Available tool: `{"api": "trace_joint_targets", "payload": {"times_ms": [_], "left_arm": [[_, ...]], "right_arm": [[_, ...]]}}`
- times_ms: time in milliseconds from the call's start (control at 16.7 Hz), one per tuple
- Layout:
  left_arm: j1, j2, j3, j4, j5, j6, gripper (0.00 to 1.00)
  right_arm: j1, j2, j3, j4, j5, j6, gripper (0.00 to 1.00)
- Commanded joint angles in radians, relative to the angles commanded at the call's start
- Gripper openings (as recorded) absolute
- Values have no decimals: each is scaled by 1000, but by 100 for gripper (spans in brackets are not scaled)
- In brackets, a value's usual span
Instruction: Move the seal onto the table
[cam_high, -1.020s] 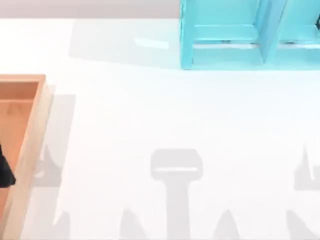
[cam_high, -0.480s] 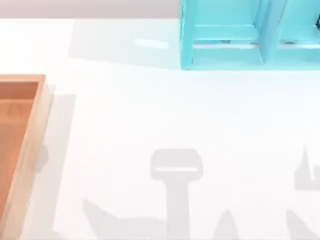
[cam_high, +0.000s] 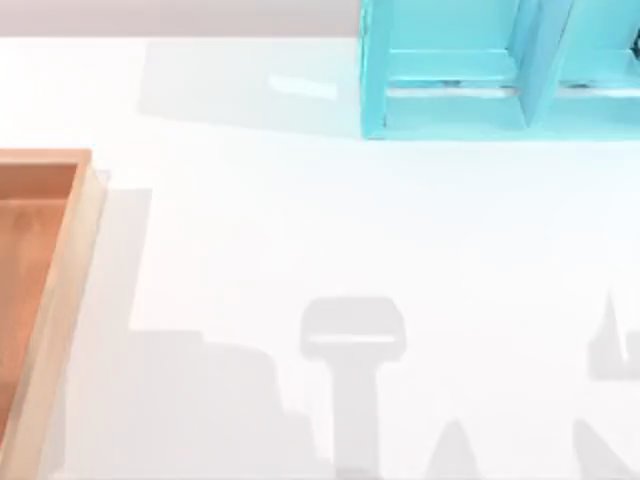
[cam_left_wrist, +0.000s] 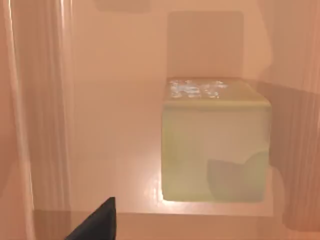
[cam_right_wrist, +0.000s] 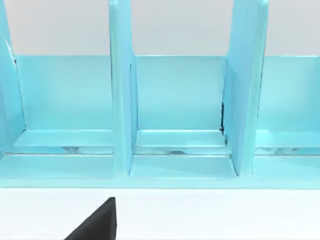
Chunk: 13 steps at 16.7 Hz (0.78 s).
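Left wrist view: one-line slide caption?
Left wrist camera looks at the seal standing on the wooden tray floor, pale mark on its upper face.

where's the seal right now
In the left wrist view the seal sits on the floor of the wooden tray, which lies at the table's left edge.

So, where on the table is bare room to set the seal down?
The table is bare between the wooden tray at its left edge and the turquoise shelf unit at the far right; that wide middle is free. The seal sits on the tray floor, tray walls close beside it, so that spot is tighter.
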Motion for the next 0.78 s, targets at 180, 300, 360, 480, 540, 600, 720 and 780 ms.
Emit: {"api": "trace_joint_targets", "payload": {"times_ms": [180, 300, 360, 480, 540, 600, 720, 780], "left_arm": [[25, 120, 92, -89, 0, 26, 100], [30, 147, 112, -110, 0, 31, 100], [30, 147, 112, -110, 0, 31, 100], [30, 147, 112, -110, 0, 31, 100], [25, 144, 109, -107, 0, 30, 100], [26, 145, 107, -104, 0, 30, 100], [27, 156, 76, -69, 0, 30, 100], [28, 164, 52, -36, 0, 30, 100]], "right_arm": [[0, 0, 0, 0, 0, 0, 100], [0, 0, 0, 0, 0, 0, 100], [0, 0, 0, 0, 0, 0, 100], [0, 0, 0, 0, 0, 0, 100], [0, 0, 0, 0, 0, 0, 100], [0, 0, 0, 0, 0, 0, 100], [0, 0, 0, 0, 0, 0, 100], [0, 0, 0, 0, 0, 0, 100]]}}
